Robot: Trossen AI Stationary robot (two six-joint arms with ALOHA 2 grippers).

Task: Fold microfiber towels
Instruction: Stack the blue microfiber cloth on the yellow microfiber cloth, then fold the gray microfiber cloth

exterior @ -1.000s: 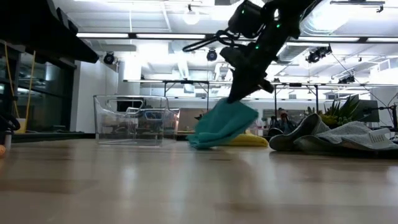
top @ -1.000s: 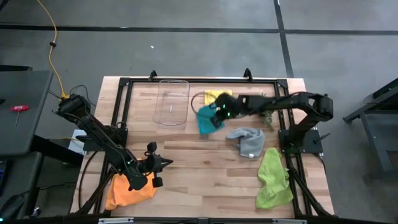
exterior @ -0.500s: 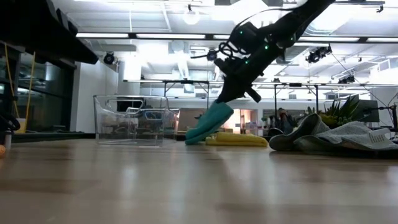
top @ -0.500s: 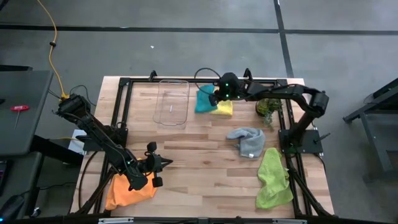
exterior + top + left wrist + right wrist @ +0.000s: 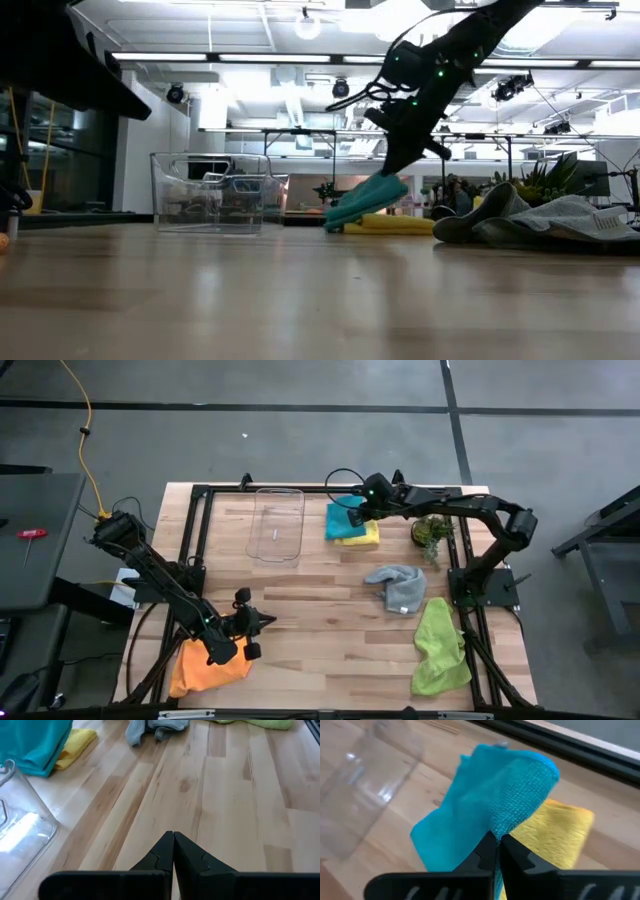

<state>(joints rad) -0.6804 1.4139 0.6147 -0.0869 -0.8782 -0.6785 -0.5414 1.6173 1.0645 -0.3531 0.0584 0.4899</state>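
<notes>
My right gripper (image 5: 356, 517) pinches the teal towel (image 5: 342, 518), draped over the yellow towel (image 5: 364, 534) toward 6 o'clock; left gripper (image 5: 243, 627) closed, idle.

Table centre (image 5: 310, 610) bare; tray (image 5: 277, 525) blocks far-left.

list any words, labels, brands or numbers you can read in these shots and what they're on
None can be read.
Grey towel: a small white tag at its edge in the low view carries marks too small to read.
Teal towel, yellow towel, clear tray: no print visible.
</notes>
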